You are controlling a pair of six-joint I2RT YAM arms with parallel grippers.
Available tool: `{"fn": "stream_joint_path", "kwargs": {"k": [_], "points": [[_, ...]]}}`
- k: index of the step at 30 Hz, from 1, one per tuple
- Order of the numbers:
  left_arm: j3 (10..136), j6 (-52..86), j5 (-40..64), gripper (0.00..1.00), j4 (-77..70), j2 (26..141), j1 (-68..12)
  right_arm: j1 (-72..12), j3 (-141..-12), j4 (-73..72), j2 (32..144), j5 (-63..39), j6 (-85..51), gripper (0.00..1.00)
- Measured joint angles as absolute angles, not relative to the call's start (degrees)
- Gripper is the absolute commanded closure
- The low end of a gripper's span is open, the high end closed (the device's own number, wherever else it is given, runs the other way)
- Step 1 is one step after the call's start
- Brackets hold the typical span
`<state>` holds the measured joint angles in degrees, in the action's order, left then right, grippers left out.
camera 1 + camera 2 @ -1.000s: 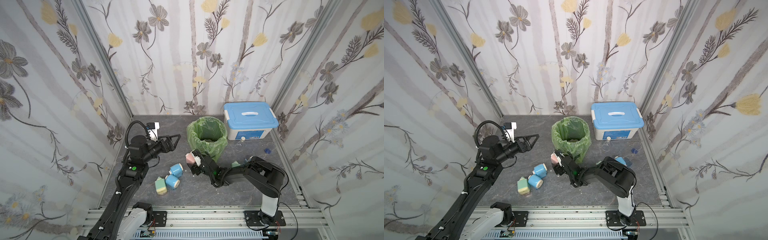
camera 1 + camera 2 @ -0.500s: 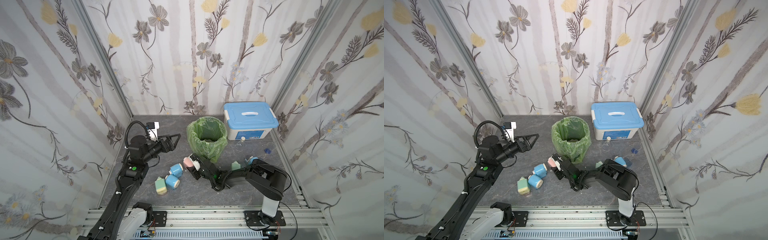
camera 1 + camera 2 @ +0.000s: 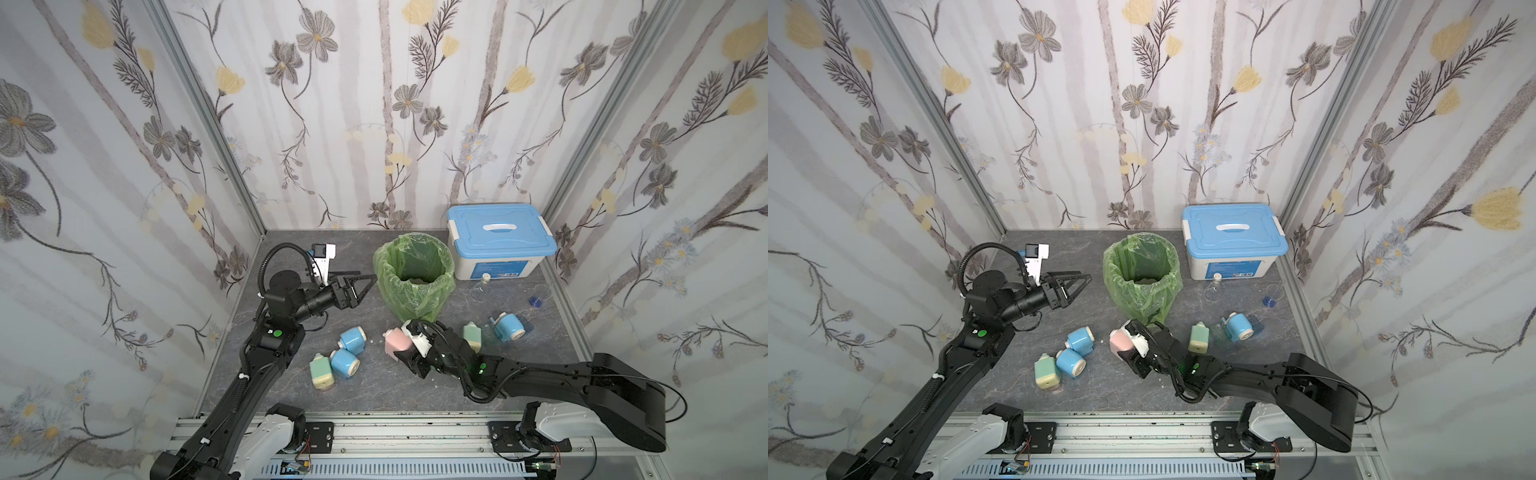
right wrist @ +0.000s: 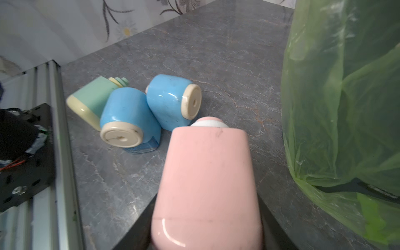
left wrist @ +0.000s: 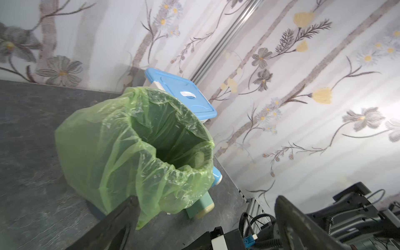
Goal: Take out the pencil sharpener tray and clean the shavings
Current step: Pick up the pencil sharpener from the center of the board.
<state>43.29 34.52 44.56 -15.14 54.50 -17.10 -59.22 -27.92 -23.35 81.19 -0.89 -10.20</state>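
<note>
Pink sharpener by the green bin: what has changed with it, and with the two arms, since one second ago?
The right gripper has closed its fingers on the pink sharpener and drawn it a little away from the green bin, toward the front of the table. The left gripper stayed open beside the bin, and the other sharpeners did not move.

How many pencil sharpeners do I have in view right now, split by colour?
Blue sharpeners: 3
Green sharpeners: 2
Pink sharpener: 1
Total: 6
</note>
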Motion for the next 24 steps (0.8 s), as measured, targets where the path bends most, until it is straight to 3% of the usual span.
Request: {"fn": "stream_joint_path", "kwargs": {"k": [11, 24], "points": [[46.4, 25.7, 47.2, 0.0, -15.6, 57.0, -30.3, -47.9, -35.4, 4.0, 57.5, -24.4, -7.5, 0.64], [49.1, 19.8, 56.8, 0.02, -12.1, 59.3, -36.2, -37.1, -45.3, 13.0, 53.5, -44.2, -7.0, 0.64]]}}
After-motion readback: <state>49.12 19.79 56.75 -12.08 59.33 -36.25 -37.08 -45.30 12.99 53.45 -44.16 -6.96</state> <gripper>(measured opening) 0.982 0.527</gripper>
